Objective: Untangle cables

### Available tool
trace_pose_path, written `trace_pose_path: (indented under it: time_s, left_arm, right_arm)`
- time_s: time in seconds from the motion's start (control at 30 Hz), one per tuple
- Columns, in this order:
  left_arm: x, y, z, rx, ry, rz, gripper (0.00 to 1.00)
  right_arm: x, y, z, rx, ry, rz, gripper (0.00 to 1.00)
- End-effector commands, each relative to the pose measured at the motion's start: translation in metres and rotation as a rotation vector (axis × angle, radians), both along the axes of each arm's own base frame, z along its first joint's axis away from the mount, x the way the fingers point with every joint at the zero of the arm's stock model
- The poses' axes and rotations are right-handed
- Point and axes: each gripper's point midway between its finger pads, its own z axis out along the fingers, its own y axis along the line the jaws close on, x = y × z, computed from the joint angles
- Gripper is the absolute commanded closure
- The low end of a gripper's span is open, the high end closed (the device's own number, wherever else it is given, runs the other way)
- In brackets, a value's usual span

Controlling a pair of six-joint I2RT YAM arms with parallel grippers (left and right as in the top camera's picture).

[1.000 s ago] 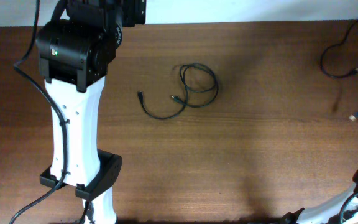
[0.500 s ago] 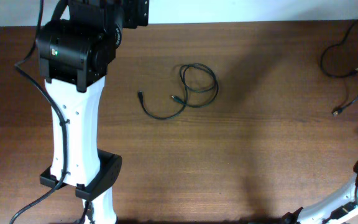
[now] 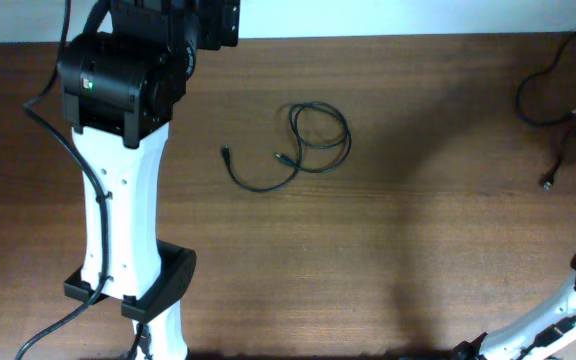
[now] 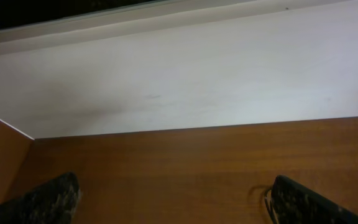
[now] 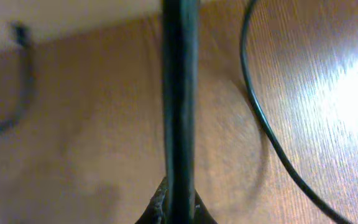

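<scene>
The right jaws are pinching one thin cable (image 5: 179,93), which is hanging limp; the left jaws are standing spread, empty. The tangled loops (image 3: 349,143) are lying in the middle of the worktop (image 3: 418,260); they seem light and floppy, best gripped near a plug (image 3: 226,153).

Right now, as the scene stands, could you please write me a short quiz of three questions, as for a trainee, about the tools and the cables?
1. True or false: the left tool stands open.
2. What does the right tool pinch? A) a thin black cable B) a white cloth C) nothing
3. In one word: which tool touches the looped thin black cable in the middle of the brown wooden table?

Key
1. True.
2. A.
3. Neither.
</scene>
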Motion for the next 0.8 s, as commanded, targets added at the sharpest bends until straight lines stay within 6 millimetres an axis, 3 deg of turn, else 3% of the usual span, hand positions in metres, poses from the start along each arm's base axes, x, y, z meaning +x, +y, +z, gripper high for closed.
trace_pose_path:
  time_s: [0.0,0.1,0.4,0.43,0.47,0.5,0.63,0.77]
  left_arm:
    - [-0.002,-0.001,0.000,-0.017,0.002,-0.002,0.01]
    - [-0.004,0.000,-0.003,-0.011,0.018,-0.002,0.01]
    - [-0.005,0.000,-0.005,-0.008,0.029,-0.002,0.01]
    - [-0.005,0.000,-0.006,-0.007,0.030,-0.002,0.01]
    - [-0.005,0.000,-0.006,-0.007,0.032,-0.002,0.00]
    - [-0.006,0.000,-0.006,-0.007,0.033,-0.002,0.01]
    - [-0.006,-0.006,-0.008,-0.025,0.042,-0.037,0.01]
    - [-0.006,-0.008,-0.009,-0.029,0.045,-0.044,0.00]
  right_arm:
    - [-0.017,0.009,-0.052,0.074,0.102,-0.012,0.96]
    - [-0.024,0.011,-0.065,0.096,0.134,-0.002,0.96]
    - [-0.012,0.000,-0.053,0.042,0.169,0.149,0.96]
    - [-0.010,0.000,-0.051,0.039,0.171,0.165,0.87]
    - [-0.004,-0.001,-0.046,0.038,0.162,0.203,0.20]
    - [0.003,-0.001,-0.040,0.038,0.147,0.244,0.00]
    - [0.021,-0.008,0.015,-0.024,0.095,0.337,0.01]
    - [0.025,-0.009,0.094,-0.104,0.022,0.337,0.01]
